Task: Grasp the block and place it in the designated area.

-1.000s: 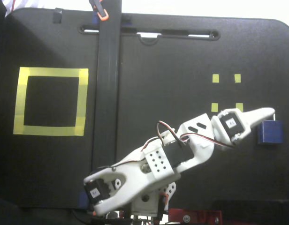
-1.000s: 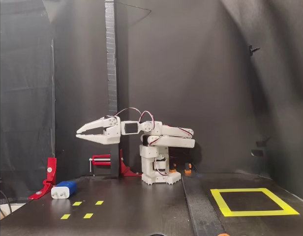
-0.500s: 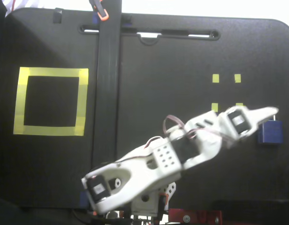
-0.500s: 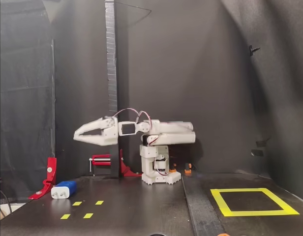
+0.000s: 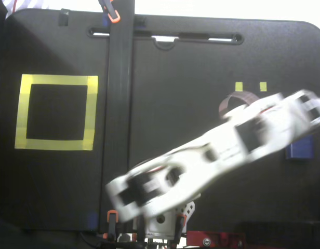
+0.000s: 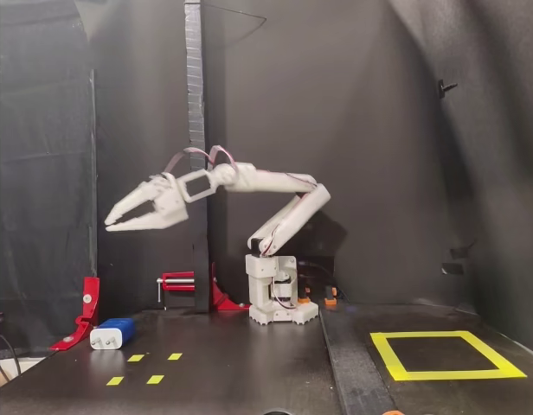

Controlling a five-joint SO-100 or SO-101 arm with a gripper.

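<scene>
Well below the raised gripper [image 6: 111,223], whose jaws are seen slightly parted and empty, the block [image 6: 111,334] is laid on the table, far from the designated area [image 6: 383,353]

I am looking down on my white jointed arm [image 5: 212,161], blurred, stretching toward the right edge. Its tip is out of view, past the small dark-blue boxy block [image 5: 300,148]. The wide yellow-tape square outline [image 5: 56,112] is sitting well apart, at left.
</scene>
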